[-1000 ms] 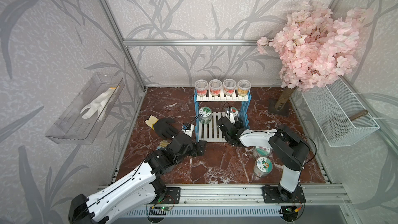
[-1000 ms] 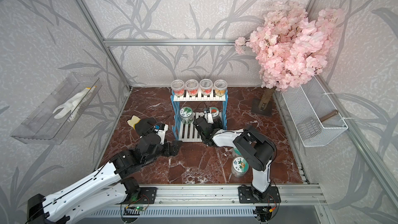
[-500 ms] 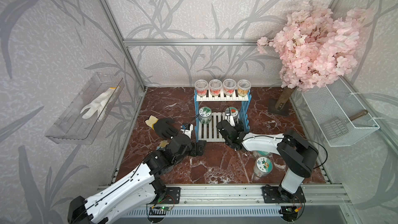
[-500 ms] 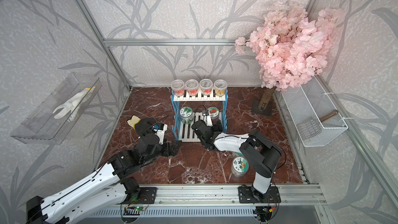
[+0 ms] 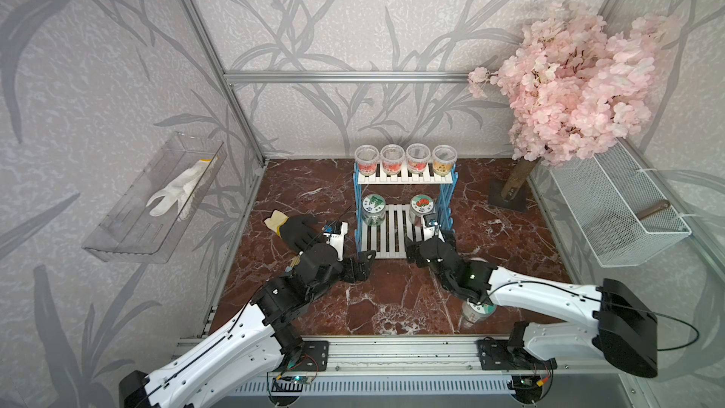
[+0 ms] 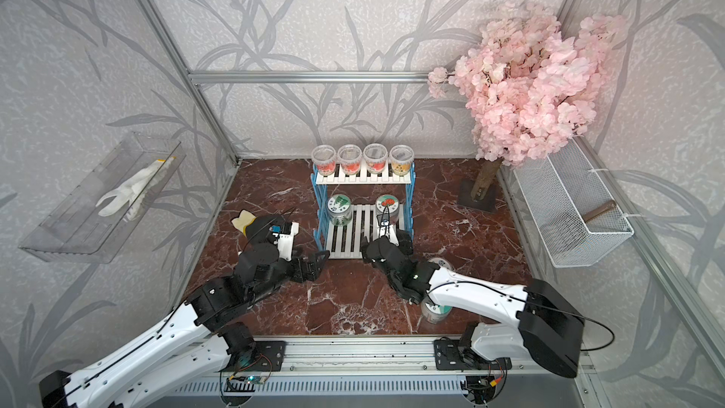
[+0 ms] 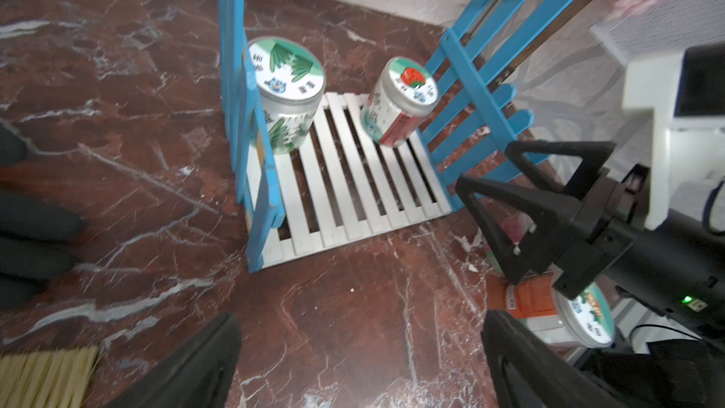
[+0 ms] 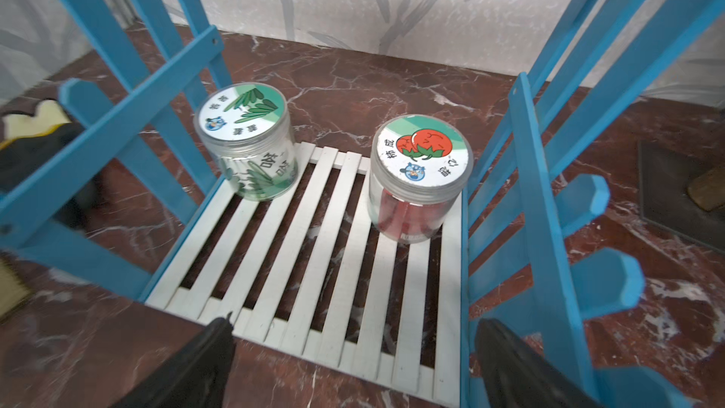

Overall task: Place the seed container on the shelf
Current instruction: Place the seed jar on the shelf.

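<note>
Sitting on shelf (image 8: pixel 543 206), seed container (image 8: pixel 421 155) beyond right gripper (image 8: pixel 355 327)

Glossy marble floor (image 5: pixel 392 300); shelf (image 8: pixel 543 229) painted, perhaps wood.

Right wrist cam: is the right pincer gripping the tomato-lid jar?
No, the right pincer is open and clear of the tomato-lid jar, which stands upright on the lower tier of the shelf.

Grey leaf-print walls (image 5: pixel 353 13); red-brown floor (image 5: pixel 392 300), seemingly marble.
</note>
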Controlling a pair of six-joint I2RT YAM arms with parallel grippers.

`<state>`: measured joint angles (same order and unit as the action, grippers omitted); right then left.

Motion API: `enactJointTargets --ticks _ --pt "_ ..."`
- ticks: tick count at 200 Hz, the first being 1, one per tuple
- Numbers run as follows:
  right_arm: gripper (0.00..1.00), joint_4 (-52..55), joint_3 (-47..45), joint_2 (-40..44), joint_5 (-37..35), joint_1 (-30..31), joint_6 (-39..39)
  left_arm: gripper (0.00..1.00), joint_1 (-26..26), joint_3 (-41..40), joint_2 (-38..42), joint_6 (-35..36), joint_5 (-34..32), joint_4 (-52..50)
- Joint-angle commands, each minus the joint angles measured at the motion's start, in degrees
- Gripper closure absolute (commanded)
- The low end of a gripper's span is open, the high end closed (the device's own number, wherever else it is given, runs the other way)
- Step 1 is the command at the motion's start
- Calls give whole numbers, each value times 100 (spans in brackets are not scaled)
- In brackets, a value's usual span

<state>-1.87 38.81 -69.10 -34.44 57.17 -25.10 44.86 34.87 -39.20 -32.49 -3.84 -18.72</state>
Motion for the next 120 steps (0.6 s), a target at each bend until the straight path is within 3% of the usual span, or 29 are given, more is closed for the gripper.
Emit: enactJointTargets --ticks 1,54,98,120 --pt "1 765 -184 930 821 28 -304 0 -47 22 60 236 569 536" --pt "0 3203 61 2963 561 -84 -706 0 12 358 -1005 332 2164 1295" --pt "5 5450 862 2950 1328 -1106 -1401 0 559 1058 -2168 749 1820 1021" --pt "6 6302 1065 2715 1542 -1217 -2194 0 919 1310 -2654 930 1607 1012"
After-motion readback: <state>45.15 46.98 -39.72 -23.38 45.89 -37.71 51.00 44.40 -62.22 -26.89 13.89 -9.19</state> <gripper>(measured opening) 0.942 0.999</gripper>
